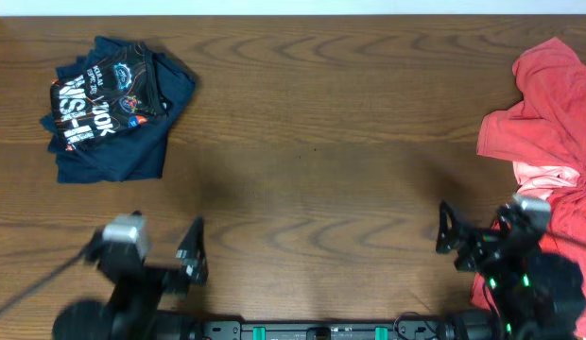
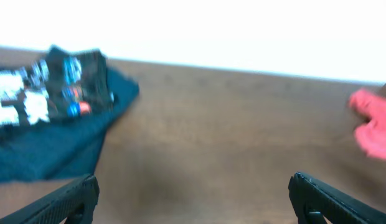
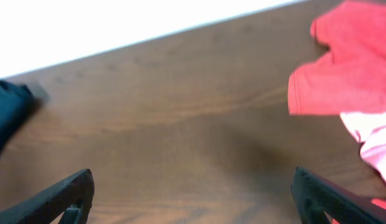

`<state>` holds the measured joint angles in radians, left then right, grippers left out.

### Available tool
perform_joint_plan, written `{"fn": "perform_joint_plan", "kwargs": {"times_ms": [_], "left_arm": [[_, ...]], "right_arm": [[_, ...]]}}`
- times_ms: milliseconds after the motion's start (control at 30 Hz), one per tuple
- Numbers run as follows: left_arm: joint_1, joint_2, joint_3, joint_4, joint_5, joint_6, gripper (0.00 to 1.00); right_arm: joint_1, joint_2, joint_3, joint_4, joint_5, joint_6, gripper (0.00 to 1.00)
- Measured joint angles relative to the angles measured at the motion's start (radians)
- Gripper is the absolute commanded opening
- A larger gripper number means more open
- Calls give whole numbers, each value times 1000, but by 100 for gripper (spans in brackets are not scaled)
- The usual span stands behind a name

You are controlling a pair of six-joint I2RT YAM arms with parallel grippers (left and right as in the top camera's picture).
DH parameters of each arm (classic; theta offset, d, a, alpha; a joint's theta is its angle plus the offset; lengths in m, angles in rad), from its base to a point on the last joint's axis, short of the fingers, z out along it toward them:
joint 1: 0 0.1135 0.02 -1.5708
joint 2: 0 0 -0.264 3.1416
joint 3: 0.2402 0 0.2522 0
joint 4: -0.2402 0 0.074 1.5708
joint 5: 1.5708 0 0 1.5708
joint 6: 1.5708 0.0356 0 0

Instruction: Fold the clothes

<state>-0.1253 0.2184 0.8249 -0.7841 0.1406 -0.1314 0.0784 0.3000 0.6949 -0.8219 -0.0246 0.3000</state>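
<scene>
Brown wood worktop (image 1: 312, 142). Navy shirt (image 1: 113, 104) lies folded, far left corner. Red garment (image 1: 548, 123) crumpled at right edge: likely soft, light, limp; pinch hem or shoulder seam. Left hand (image 2: 193, 208), right hand (image 3: 193, 202) spread wide, empty.
</scene>
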Motion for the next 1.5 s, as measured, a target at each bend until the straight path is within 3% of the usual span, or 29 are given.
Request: {"fn": "perform_joint_plan", "kwargs": {"times_ms": [233,600,733,933,1300,1367,1500], "left_arm": [[0,-173,0,-1,-10,0,98],[0,-176,0,-120,-13,0,98],[0,-176,-1,-220,-13,0,98],[0,-176,-3,-362,-13,0,98],[0,-177,-6,-364,-13,0,98],[0,-177,-6,-365,-13,0,98],[0,-177,-6,-365,-13,0,98]], "right_arm": [[0,-86,-3,-60,7,4,99],[0,-86,-10,-305,7,5,99],[0,-90,-14,-298,11,4,99],[-3,-174,-111,-8,13,-111,99],[-23,-288,-548,735,-28,-382,99],[-23,-289,-610,795,-29,-402,99],[-23,-279,-689,753,-27,-421,99]]}}
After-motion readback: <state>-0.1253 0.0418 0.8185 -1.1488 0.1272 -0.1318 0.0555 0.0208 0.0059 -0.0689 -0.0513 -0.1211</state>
